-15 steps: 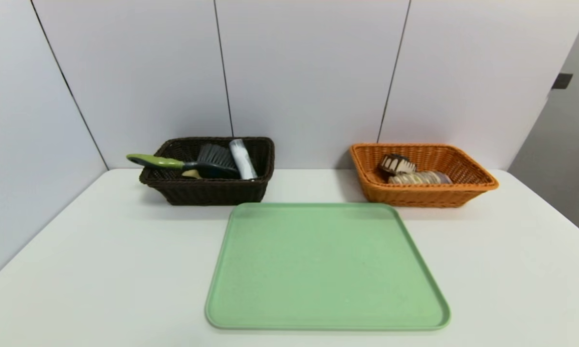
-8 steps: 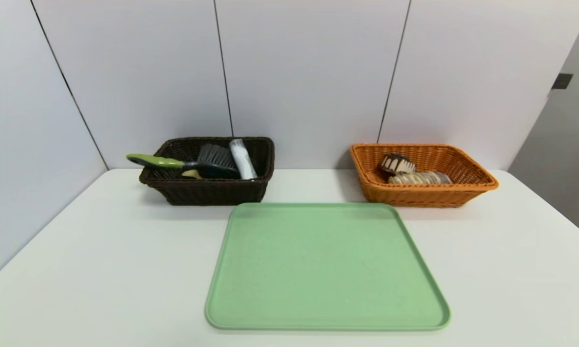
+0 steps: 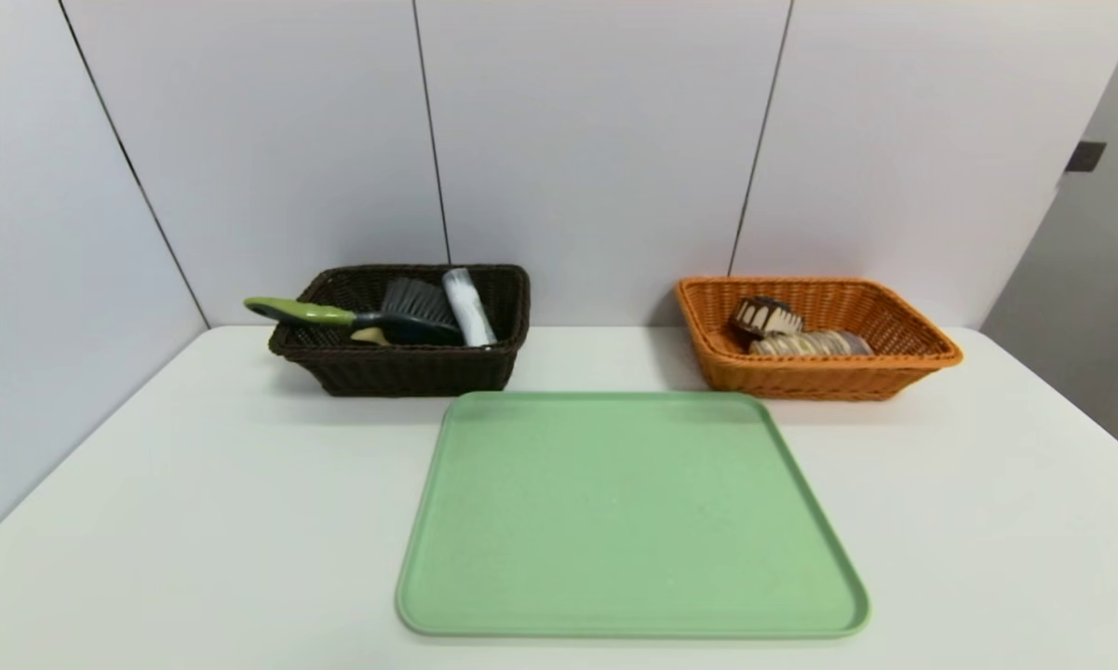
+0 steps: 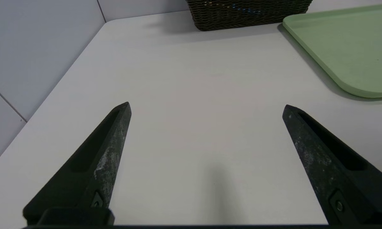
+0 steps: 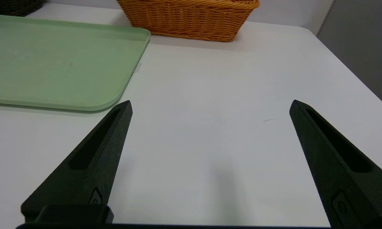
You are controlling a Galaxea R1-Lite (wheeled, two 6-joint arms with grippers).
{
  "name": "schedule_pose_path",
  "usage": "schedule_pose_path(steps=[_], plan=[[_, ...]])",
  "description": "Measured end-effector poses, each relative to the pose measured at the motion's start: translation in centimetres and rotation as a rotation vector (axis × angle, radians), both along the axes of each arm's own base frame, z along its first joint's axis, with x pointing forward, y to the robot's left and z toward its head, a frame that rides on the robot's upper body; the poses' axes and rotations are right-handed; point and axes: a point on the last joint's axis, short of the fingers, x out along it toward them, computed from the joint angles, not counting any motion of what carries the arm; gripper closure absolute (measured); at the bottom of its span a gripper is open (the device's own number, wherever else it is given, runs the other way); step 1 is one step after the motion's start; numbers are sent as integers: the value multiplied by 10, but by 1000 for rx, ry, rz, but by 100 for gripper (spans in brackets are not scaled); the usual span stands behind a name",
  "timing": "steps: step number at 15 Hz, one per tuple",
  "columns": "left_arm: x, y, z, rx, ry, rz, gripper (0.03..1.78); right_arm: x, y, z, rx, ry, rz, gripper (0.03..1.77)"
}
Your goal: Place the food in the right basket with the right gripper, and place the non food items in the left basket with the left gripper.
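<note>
The dark brown left basket (image 3: 400, 370) at the back left holds the brush (image 3: 400, 314), whose green handle sticks out over its rim, the white bottle (image 3: 468, 307) and a bit of the yellow spoon (image 3: 370, 336). In the orange right basket (image 3: 828, 380) at the back right lie the chocolate cake wedge (image 3: 765, 316) and the braided loaf (image 3: 812, 344). Neither arm shows in the head view. My left gripper (image 4: 206, 108) hangs open over bare table, left of the tray, with nothing between its jaws. My right gripper (image 5: 210, 105) hangs open over bare table right of the tray, also holding nothing.
A pale green tray (image 3: 628, 512) lies in the middle of the white table (image 3: 195, 521), nothing on it. Its corner (image 4: 353, 47) shows in the left wrist view and its other side (image 5: 57, 60) in the right wrist view. Grey wall panels close the back and left.
</note>
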Motion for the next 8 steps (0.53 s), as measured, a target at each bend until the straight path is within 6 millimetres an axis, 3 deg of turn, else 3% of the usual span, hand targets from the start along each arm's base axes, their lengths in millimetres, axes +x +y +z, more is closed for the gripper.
schedule_pose_path(steps=[8], plan=[[0, 0, 0, 0, 0, 1, 12, 0, -1, 0, 47, -4, -23, 9]])
